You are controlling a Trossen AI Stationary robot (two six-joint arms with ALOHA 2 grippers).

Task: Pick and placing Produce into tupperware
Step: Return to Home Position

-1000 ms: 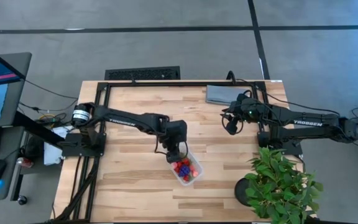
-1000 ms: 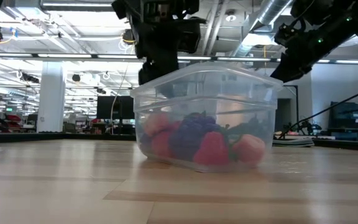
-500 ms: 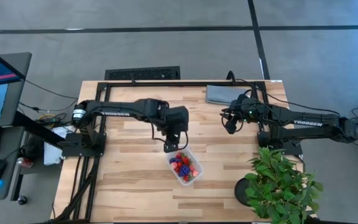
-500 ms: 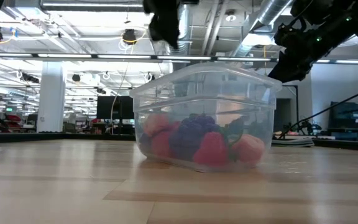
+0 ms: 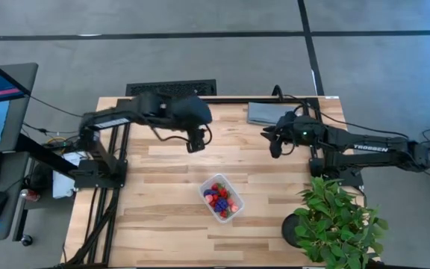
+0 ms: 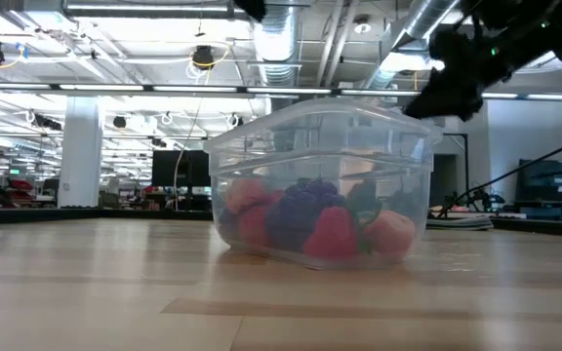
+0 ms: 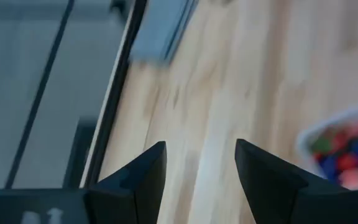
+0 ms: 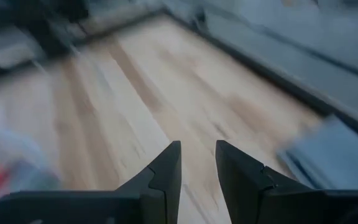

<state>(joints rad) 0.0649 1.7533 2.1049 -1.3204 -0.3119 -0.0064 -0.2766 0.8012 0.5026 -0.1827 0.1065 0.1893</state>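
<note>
Clear plastic with rounded corners, the tupperware (image 5: 230, 217) stands on the bare wood of the table (image 5: 148, 224). It sits about midway across, nearer the edge opposite the grey cloth (image 5: 263, 112) than the edge where the cloth lies. The produce (image 5: 219, 199) is heaped inside it, red pieces around dark purple ones. Note that neither of your grippers is at the container. Your left gripper (image 5: 195, 143) hangs over the table on the cloth side of the tupperware and to its left, well apart from it. In the left wrist view its fingers (image 7: 138, 183) are partly open with only wood between them, and the container lies outside the gap. Your right gripper (image 5: 275, 146) hangs on the other side, also well apart and near the grey cloth. Its fingers (image 8: 163, 174) stand a narrow gap apart and hold nothing. Open wood surrounds the tupperware on every side. The nearest obstacle is the potted plant (image 5: 337, 218) at the table's right corner, clear of the container. Seen from above, the long axis runs askew to the table's edges, slanting from the left arm's side toward the plant's corner. In the low view the rim sits level and uppermost, with the produce resting on the floor.
</note>
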